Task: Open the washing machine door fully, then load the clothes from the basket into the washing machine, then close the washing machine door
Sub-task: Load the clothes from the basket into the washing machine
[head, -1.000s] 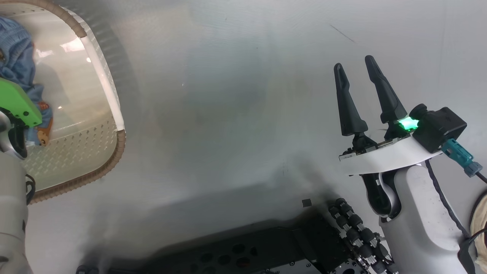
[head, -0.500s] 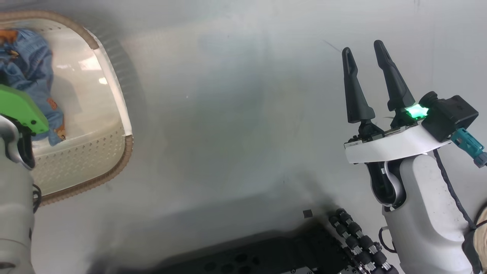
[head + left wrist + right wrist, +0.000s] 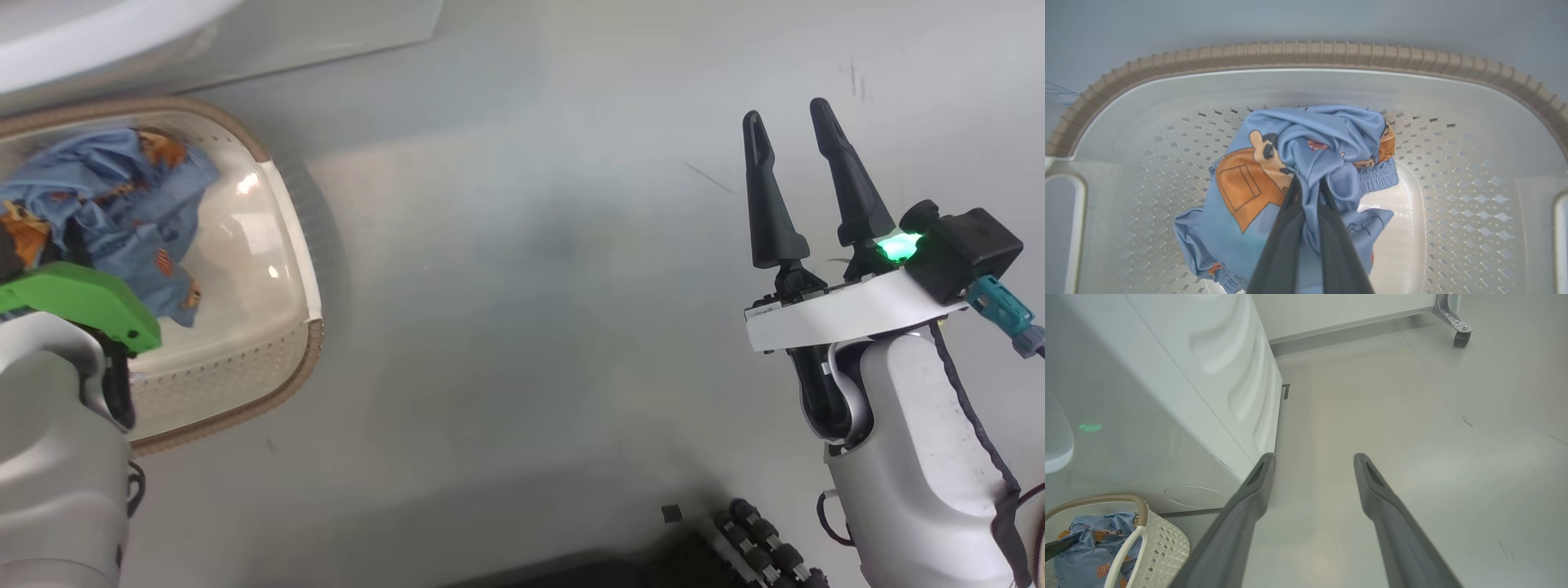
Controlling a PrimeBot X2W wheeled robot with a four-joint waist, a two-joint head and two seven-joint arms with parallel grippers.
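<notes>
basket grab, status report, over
Left gripper shut on the clothes, inside the basket. Right gripper open, holding nothing, over the floor. Nothing seen blocking the lift.

The floor [image 3: 506,310] is smooth pale grey, kinda glossy, with soft light patches and a few dark scuffs [image 3: 707,176] around 1 o'clock in the head view. In the right wrist view, a pale wall [image 3: 1339,308] sits at 12 o'clock and 1 black caster [image 3: 1461,338] at 1 o'clock.
</notes>
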